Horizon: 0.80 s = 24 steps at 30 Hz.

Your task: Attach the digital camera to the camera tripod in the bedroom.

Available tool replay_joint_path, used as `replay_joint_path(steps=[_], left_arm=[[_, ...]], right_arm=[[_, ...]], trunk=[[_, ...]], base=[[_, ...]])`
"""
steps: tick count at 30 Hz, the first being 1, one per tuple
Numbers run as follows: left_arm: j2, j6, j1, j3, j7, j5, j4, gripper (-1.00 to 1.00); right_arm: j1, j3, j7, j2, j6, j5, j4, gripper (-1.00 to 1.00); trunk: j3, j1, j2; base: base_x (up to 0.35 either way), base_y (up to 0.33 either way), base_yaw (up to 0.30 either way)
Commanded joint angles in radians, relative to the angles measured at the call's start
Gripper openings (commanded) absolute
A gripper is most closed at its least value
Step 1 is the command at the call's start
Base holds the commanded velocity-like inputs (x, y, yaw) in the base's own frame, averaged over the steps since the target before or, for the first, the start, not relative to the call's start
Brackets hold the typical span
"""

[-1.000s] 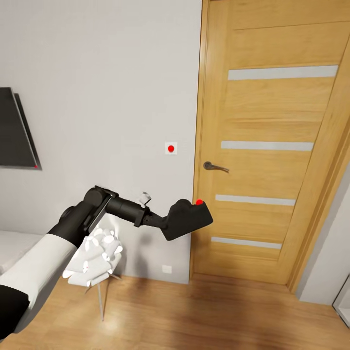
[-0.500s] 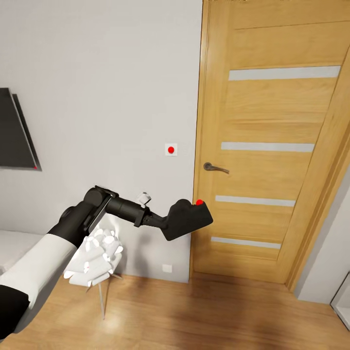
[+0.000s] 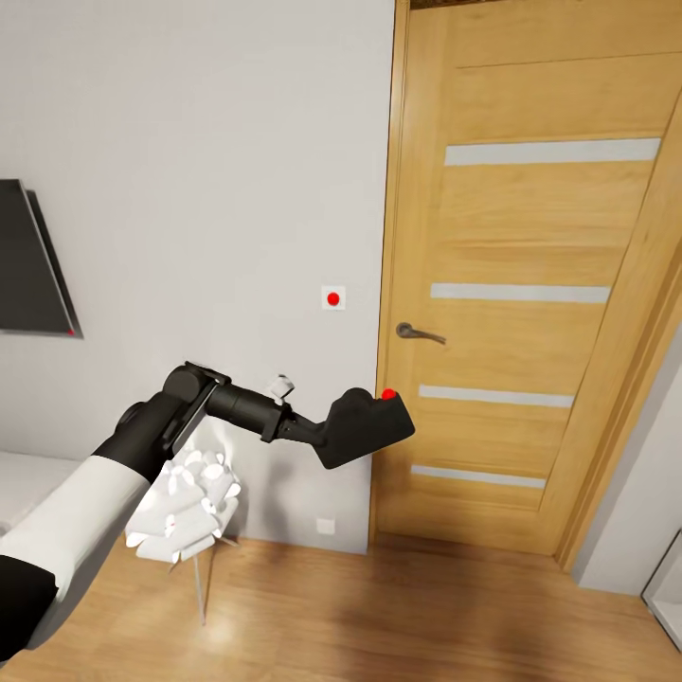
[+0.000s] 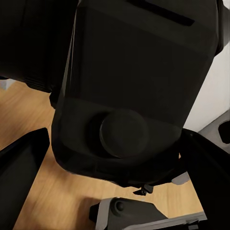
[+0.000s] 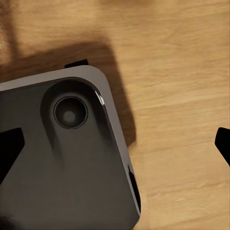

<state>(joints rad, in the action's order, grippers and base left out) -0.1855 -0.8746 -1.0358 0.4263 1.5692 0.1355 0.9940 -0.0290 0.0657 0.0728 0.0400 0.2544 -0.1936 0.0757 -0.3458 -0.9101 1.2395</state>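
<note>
Step in hand: the digital camera [image 3: 365, 428] is being carried by the left gripper [image 3: 327, 434] through the room; judged a transit stage, with mounting not yet begun.
Jaws, left: clamped on the camera body; in the left wrist view the digital camera [image 4: 134, 91] sits between the jaws, lens barrel pointing off to the left.
Jaws, right: dark fingertips [image 5: 9, 148] are seen set wide apart, with nothing between them.
Next move: the camera tripod has to be found and faced first.
Ahead of the jaws: a closed wooden door [image 3: 530, 313], its handle [image 3: 417, 332] just beyond the camera.
Below the jaws: open floor, with a white flower-shaped lamp [image 3: 185, 511] on thin legs off to the left by the wall.
</note>
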Motion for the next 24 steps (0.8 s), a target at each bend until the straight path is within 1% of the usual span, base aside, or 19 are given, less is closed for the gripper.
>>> replay_joint_path(steps=[1,24], left_arm=[[-0.001,-0.011,-0.001,0.003,0.002,0.004,0.0,-1.0],[0.0,-0.011,-0.001,0.005,0.002,0.004,0.0,-1.0]], right_arm=[[-0.002,0.006,-0.001,0.0,0.008,-0.001,0.004,1.0],[-0.002,0.006,-0.002,0.0,0.012,-0.002,0.004,1.0]], trunk=[[0.002,0.004,-0.006],[0.074,0.092,-0.167]], base=[[0.0,0.0,0.0],[0.0,0.0,0.0]])
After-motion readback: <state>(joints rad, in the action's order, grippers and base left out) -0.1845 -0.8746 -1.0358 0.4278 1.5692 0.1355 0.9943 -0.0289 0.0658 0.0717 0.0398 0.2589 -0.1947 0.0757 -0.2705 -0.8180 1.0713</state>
